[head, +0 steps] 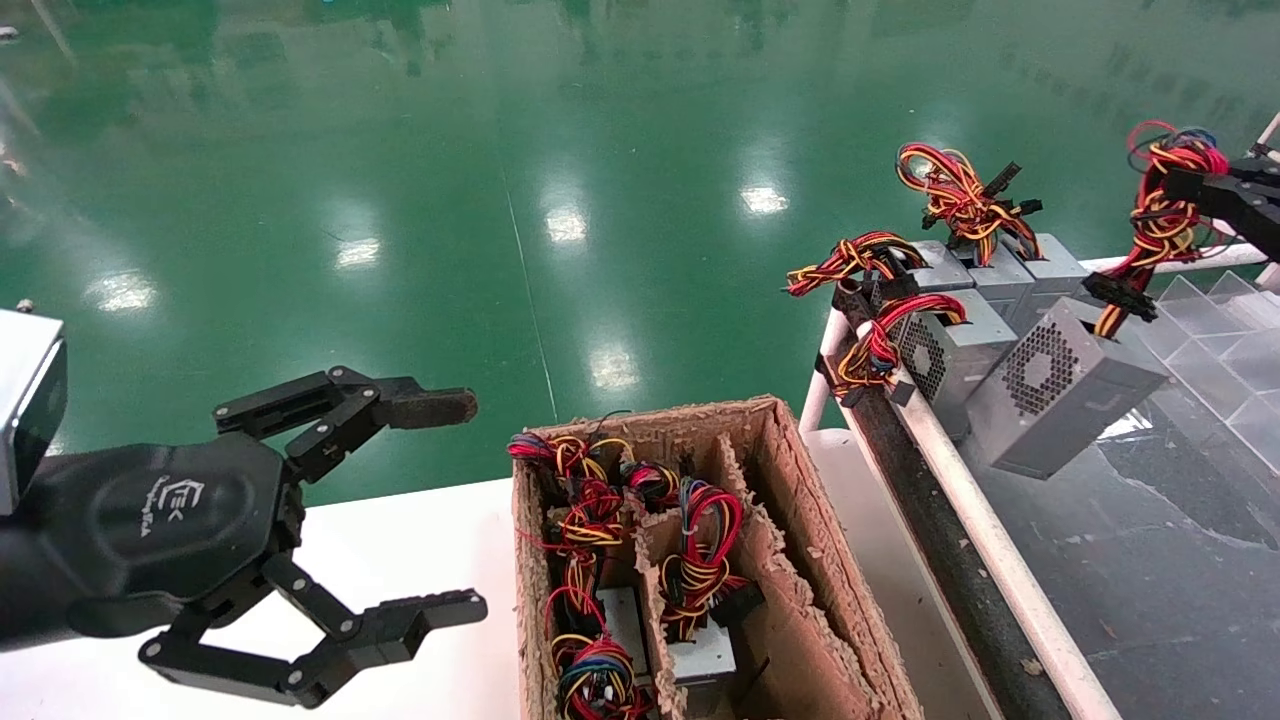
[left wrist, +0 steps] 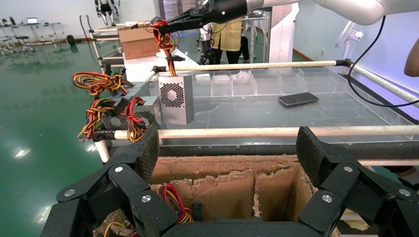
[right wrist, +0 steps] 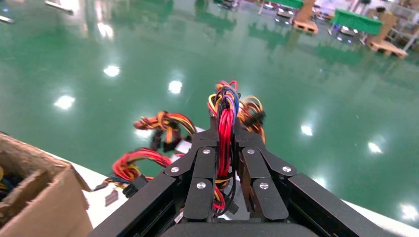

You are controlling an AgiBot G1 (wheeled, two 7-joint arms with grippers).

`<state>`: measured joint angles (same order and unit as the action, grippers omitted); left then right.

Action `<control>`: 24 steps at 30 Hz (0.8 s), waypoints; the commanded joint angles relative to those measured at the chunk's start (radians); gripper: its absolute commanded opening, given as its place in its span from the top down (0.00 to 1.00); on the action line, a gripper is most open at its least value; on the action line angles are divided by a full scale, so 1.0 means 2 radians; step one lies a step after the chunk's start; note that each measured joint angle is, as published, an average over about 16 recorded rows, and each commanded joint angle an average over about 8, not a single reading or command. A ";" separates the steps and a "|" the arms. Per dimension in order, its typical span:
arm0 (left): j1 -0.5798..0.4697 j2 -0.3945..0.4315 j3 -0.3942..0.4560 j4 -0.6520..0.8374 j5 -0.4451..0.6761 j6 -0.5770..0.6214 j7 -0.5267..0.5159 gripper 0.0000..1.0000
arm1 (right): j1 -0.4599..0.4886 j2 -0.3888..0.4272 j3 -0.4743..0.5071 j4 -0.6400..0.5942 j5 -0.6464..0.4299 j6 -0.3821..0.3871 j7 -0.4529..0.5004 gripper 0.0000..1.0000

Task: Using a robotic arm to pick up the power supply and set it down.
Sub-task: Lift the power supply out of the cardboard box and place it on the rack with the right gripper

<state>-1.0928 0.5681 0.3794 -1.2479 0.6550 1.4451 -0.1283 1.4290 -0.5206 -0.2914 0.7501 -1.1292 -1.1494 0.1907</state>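
Observation:
The power supply (head: 1060,400), a grey metal box with a round perforated vent, hangs tilted by its red-yellow-black wire bundle (head: 1160,220) over the dark work surface at the right. My right gripper (head: 1175,185) is shut on that bundle from the side. In the right wrist view the red wires (right wrist: 226,128) are pinched between the fingers, and the box itself is hidden below. The left wrist view shows the box (left wrist: 175,98) beside the row of others. My left gripper (head: 472,505) stays open over the white table, empty, with its fingertips (left wrist: 148,145) facing the cardboard box.
A cardboard box (head: 800,560) with torn dividers holds several wired power supplies. More grey units (head: 960,330) line the white rail (head: 1000,560). Clear plastic compartments (head: 1220,340) sit at the far right. A phone (left wrist: 297,99) lies on the dark surface.

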 commanded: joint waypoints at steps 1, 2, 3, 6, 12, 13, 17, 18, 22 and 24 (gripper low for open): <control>0.000 0.000 0.000 0.000 0.000 0.000 0.000 0.00 | 0.008 -0.003 -0.003 -0.016 -0.007 0.000 -0.004 1.00; 0.000 0.000 0.000 0.000 0.000 0.000 0.000 0.00 | 0.013 -0.006 -0.005 -0.024 -0.011 -0.001 -0.007 1.00; 0.000 0.000 0.000 0.000 0.000 0.000 0.000 0.00 | 0.018 -0.008 -0.007 -0.032 -0.015 -0.002 -0.011 1.00; 0.000 0.000 0.000 0.000 0.000 0.000 0.000 0.00 | 0.035 -0.018 -0.014 -0.055 -0.029 0.002 -0.024 1.00; 0.000 0.000 0.000 0.000 0.000 0.000 0.000 0.00 | 0.061 -0.040 -0.026 -0.092 -0.055 0.018 -0.051 1.00; 0.000 0.000 0.000 0.000 0.000 0.000 0.000 0.00 | 0.064 -0.043 -0.027 -0.097 -0.058 0.019 -0.054 1.00; 0.000 0.000 0.000 0.000 0.000 0.000 0.000 0.00 | 0.078 -0.056 -0.032 -0.116 -0.067 0.020 -0.065 1.00; 0.000 0.000 0.000 0.000 0.000 0.000 0.000 0.00 | 0.082 -0.059 -0.034 -0.120 -0.069 0.020 -0.068 1.00; 0.000 0.000 0.000 0.000 0.000 0.000 0.000 0.00 | 0.097 -0.073 -0.040 -0.135 -0.078 0.020 -0.076 1.00; 0.000 0.000 0.000 0.000 0.000 0.000 0.000 0.00 | 0.105 -0.081 -0.043 -0.141 -0.082 0.020 -0.079 1.00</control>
<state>-1.0928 0.5680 0.3795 -1.2479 0.6550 1.4450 -0.1282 1.6363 -0.6861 -0.3771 0.4689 -1.2939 -1.1015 0.0353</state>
